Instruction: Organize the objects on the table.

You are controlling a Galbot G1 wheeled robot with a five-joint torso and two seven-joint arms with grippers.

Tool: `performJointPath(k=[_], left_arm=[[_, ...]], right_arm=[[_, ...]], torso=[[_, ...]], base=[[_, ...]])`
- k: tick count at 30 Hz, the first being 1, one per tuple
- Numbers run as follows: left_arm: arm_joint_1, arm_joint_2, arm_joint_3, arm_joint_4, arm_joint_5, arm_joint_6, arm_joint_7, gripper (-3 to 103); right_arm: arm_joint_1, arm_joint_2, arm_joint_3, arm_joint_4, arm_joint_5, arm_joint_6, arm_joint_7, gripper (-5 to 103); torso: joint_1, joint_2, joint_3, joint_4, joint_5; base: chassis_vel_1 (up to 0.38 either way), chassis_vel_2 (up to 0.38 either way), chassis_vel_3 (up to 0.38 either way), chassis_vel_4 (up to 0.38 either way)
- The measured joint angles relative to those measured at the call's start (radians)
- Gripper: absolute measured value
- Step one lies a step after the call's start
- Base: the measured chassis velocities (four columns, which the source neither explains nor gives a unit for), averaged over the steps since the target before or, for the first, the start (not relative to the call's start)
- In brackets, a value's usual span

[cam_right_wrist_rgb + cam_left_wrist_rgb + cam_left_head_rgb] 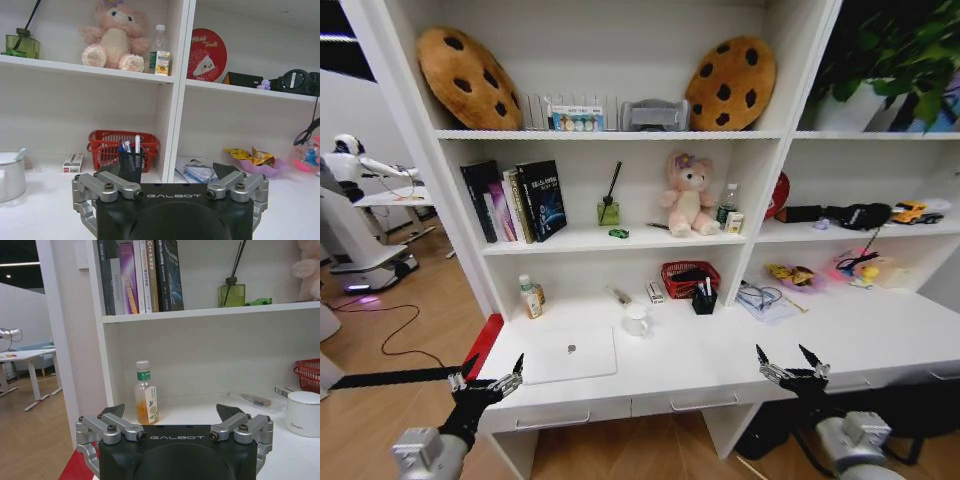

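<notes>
Head view: left gripper (492,374) and right gripper (790,364) spread wide, empty, off table (720,355) front edge. Laptop (569,353) flat near front-left corner; probably stiff, slippery, best pinched at an edge.

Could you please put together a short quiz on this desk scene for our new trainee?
1. True or false: the laptop on the table has its lid open.
2. What stands closest to the white mug? A) the small bottle B) the black pen holder C) the pink plush toy
3. Fill in: the left hand and right hand both hover at the table's front edge with fingers ____.

Key
1. False; it lies closed and flat.
2. B
3. open, holding nothing.
</notes>
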Motion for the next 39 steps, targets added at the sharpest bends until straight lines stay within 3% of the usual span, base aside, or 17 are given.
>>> performJointPath(k=[9, 10, 11, 15, 20, 22, 27, 39], left_arm=[[0.000, 0.000, 0.000, 0.000, 0.000, 0.000, 0.000, 100], [0.000, 0.000, 0.000, 0.000, 0.000, 0.000, 0.000, 100], [0.000, 0.000, 0.000, 0.000, 0.000, 0.000, 0.000, 100], [0.000, 0.000, 0.000, 0.000, 0.000, 0.000, 0.000, 100], [0.000, 0.000, 0.000, 0.000, 0.000, 0.000, 0.000, 100], [0.000, 0.000, 0.000, 0.000, 0.000, 0.000, 0.001, 100], [0.000, 0.000, 0.000, 0.000, 0.000, 0.000, 0.000, 100], [0.000, 0.000, 0.000, 0.000, 0.000, 0.000, 0.000, 100]], right_arm=[[0.000, 0.000, 0.000, 0.000, 0.000, 0.000, 0.000, 100], [0.000, 0.000, 0.000, 0.000, 0.000, 0.000, 0.000, 100], [0.000, 0.000, 0.000, 0.000, 0.000, 0.000, 0.000, 100], [-0.001, 0.000, 0.000, 0.000, 0.000, 0.000, 0.000, 100], [-0.001, 0.000, 0.000, 0.000, 0.000, 0.000, 0.000, 100], [-0.001, 0.000, 0.000, 0.000, 0.000, 0.000, 0.000, 100], [0.001, 0.000, 0.000, 0.000, 0.000, 0.000, 0.000, 100], [0.000, 0.000, 0.000, 0.000, 0.000, 0.000, 0.000, 100]], torso=[[0.026, 0.056, 0.030, -0.0001, -0.0004], [0.031, 0.065, 0.035, -0.0003, 0.0012], [0.032, 0.070, 0.037, -0.0002, -0.0001], [0.032, 0.075, 0.038, 0.0005, 0.0002], [0.034, 0.075, 0.039, -0.0004, -0.0002], [0.034, 0.075, 0.039, -0.0010, 0.0005], [0.036, 0.072, 0.039, 0.0006, 0.0005], [0.033, 0.071, 0.037, -0.0001, 0.0001]], base=[[0.258, -0.283, -0.275, 0.276], [0.326, -0.340, -0.369, 0.318], [0.297, -0.361, -0.334, 0.318], [0.288, -0.252, -0.297, 0.282], [0.101, -0.048, -0.186, 0.150], [-0.049, -0.055, -0.049, -0.005], [-0.073, 0.008, 0.072, -0.036], [-0.009, 0.019, 0.031, -0.011]])
